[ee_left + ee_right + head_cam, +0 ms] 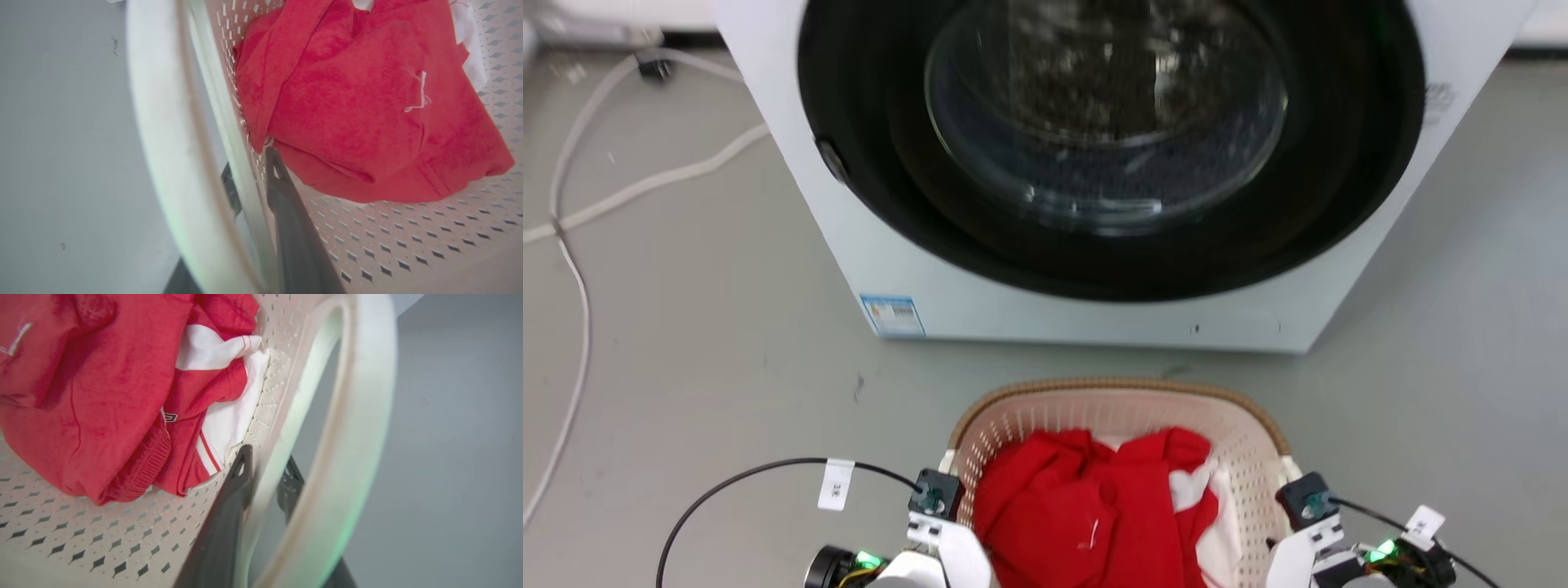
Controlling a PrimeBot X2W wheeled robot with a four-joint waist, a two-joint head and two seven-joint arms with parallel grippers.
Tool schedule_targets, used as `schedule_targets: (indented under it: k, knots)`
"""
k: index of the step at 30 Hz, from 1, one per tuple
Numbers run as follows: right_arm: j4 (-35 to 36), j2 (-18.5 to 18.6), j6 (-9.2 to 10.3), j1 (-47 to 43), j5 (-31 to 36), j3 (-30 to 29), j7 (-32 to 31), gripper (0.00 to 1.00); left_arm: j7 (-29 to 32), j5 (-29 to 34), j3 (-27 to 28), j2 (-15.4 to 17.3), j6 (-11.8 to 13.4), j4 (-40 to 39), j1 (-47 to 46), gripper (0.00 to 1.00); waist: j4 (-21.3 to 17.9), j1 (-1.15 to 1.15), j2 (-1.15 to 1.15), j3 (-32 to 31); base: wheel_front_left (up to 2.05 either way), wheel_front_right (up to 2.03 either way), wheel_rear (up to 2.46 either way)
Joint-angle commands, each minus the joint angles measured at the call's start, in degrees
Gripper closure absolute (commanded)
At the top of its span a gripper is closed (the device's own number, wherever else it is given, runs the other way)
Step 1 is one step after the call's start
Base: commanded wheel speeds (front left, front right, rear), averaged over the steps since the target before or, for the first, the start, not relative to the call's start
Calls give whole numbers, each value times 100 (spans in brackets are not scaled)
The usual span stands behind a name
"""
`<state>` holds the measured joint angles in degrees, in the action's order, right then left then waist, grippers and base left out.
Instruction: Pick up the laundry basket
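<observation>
The laundry basket (1241, 445), cream and perforated with a tan woven rim, stands low in the head view in front of the washing machine, with red and white clothes (1086, 506) inside. My left gripper (249, 163) straddles the basket's left wall (241, 134): one dark finger (286, 204) lies inside against the holes, the other outside, under the white loop handle (163, 134). My right gripper (267, 457) clamps the right wall the same way, with one finger (233, 490) inside and the other behind the handle (359, 416). Both look shut on the wall.
A white front-loading washing machine (1094, 318) with a closed dark round door (1111, 139) stands just beyond the basket. White cables (572, 237) trail over the grey floor at the far left. My arms' black cables (735, 482) loop beside the basket.
</observation>
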<state>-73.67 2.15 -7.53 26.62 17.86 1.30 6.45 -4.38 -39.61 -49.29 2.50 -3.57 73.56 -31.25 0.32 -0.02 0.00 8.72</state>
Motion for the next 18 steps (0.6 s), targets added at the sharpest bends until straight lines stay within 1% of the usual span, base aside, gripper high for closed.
schedule_targets:
  k: [1,3,9,14,18]
  knots:
    - [-19,136,7,-169,-132,256,-114,100,38,-17,-10,122,-32,2,13,100,66,2,0,-538,0,0,0]
    - [-26,134,6,-271,-490,628,-265,100,190,-29,-39,132,-66,11,115,100,58,2,0,-759,0,0,0]
    - [-4,125,5,-251,-1503,1634,-729,100,591,-83,-108,197,-166,15,113,100,61,2,0,-1080,0,0,0]
    - [163,106,3,-222,-2226,2210,-1064,100,952,-125,-145,205,-245,16,42,100,104,2,0,-1239,0,0,0]
    - [235,94,-3,-169,-2664,2579,-1345,100,1234,-156,-178,218,-286,14,-23,100,122,2,0,-1324,0,0,0]
